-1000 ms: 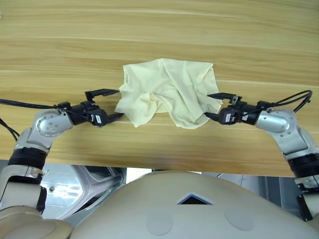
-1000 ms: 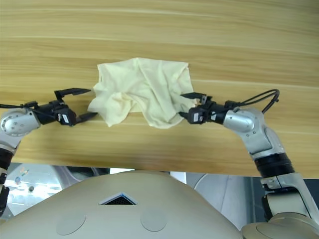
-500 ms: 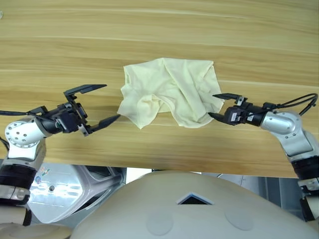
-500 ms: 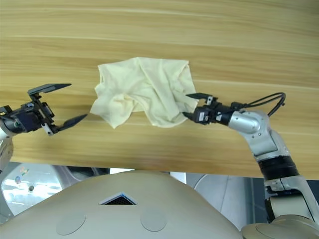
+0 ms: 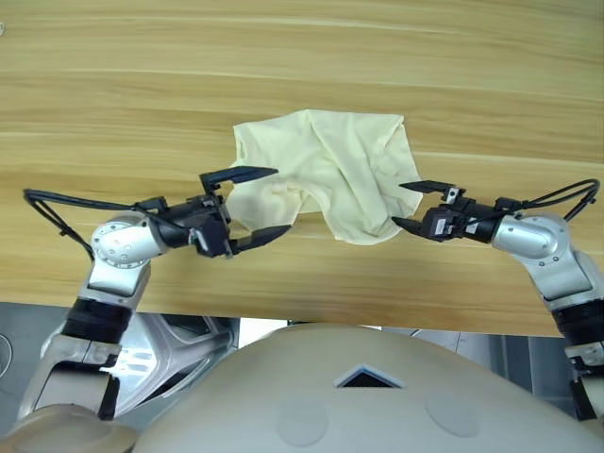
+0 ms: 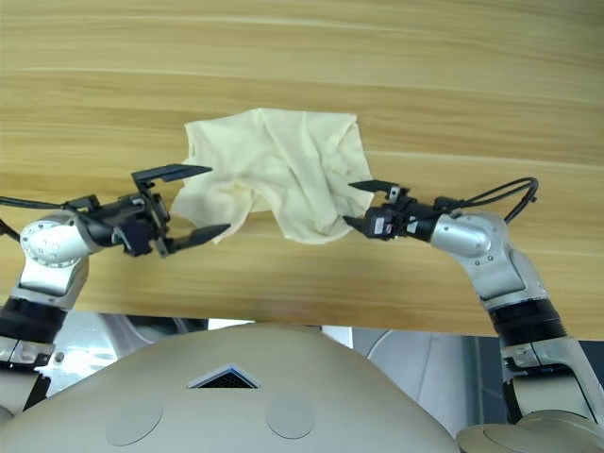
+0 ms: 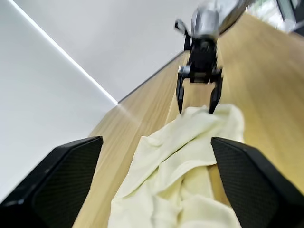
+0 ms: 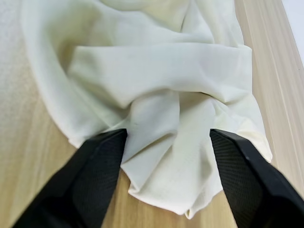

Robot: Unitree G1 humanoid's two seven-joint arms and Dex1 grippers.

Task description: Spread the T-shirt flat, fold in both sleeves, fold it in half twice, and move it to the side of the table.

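Since the earlier frame the left gripper has been swung back in toward the T-shirt. It was beside the cloth's left edge then and is now held well above the cloth's left side. Very little shift is seen in the right gripper, and the crumpled heap itself is unchanged on the table.

The left fingers are held spread wide, with nothing pinched. The corner of the shirt is seen lying between them and ahead of them, and cloth is below the fingertips and not clamped. The right fingers are also released. A bunched fold of the hem is framed between the two pads, just ahead of the tips, and it is not gripped.

The shirt is thus bracketed between the two sets of fingers. It lies inward of each, and its longer spread runs roughly along the line from one gripper to the other. The right arm is clearly nearer, since the left fingertips are held well above the heap.

Spreading is judged to be the step in hand, barely begun, as the garment is a wrinkled mound with no sleeve laid out. A pinch on each side is likely called for next, followed by an outward pull along that long axis. Several layers may be caught at once where the folds are stacked.
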